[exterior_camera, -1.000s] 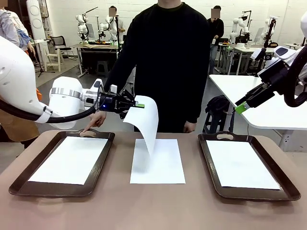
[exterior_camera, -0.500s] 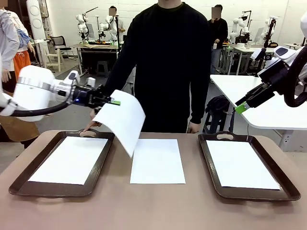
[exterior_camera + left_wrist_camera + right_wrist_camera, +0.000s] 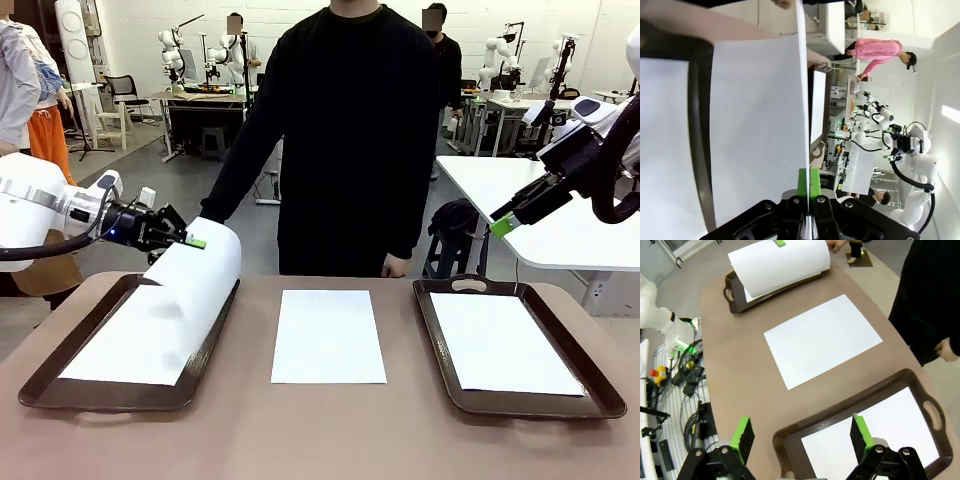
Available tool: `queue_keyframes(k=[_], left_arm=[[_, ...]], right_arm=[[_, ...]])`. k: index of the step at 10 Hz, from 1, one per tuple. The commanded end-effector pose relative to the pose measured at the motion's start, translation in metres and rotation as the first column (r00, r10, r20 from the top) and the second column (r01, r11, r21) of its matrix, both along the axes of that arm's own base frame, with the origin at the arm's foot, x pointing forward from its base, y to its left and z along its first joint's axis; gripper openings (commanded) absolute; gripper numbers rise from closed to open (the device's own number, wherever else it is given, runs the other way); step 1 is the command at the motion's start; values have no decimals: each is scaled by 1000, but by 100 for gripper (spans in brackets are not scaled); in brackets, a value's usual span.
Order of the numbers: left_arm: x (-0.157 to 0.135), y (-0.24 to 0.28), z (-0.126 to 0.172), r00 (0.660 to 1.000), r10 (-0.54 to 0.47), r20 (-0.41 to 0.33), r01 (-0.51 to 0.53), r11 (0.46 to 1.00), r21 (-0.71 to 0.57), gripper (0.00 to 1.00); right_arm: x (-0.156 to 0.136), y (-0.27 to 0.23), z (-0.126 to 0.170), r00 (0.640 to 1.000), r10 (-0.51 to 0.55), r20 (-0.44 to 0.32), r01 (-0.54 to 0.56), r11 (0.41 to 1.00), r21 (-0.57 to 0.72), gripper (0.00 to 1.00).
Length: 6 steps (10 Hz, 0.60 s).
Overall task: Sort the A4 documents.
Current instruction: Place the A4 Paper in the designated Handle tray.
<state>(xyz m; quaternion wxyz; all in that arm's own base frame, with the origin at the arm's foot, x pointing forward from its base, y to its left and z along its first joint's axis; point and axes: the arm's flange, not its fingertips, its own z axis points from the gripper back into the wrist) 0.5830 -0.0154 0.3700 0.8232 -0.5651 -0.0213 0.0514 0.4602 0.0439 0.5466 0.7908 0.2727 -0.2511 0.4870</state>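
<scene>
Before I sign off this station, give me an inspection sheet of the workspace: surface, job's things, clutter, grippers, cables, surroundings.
Surface: brown table, carrying a left tray, a right tray and one loose sheet.
Job's things: held sheet curling down over the left tray's right side; left tray's sheet lying flat; middle sheet flat on the table between the trays; right tray's sheet lying flat.
Clutter: nothing seen.
Grippers: left gripper, jaws shut on the held sheet's edge; right gripper raised above the right tray, jaws open, empty.
Cables: black cable along the left arm; floor cables beside the table.
Surroundings: person in black at the far side; white table beyond.
</scene>
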Motion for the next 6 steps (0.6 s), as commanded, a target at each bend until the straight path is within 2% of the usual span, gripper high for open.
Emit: queue_keyframes(k=[1,3,4,5,6], left_arm=[[-4,4,-11,997,14,-70,-12,999,33,1],[-9,13,-14,995,45,-84,-42,998,40,1],[-11,18,-12,995,65,-73,-59,995,83,1],[-14,26,-11,997,55,-58,-45,985,167,1],[-13,32,-15,998,-4,-60,17,976,218,1]], right_arm=[[0,0,0,1000,5,-1,-5,1000,1,100],[0,0,0,1000,5,-1,-5,1000,1,100],[0,0,0,1000,5,-1,-5,1000,1,100],[0,0,0,1000,5,-1,-5,1000,1,100],[0,0,0,1000,5,-1,-5,1000,1,100]])
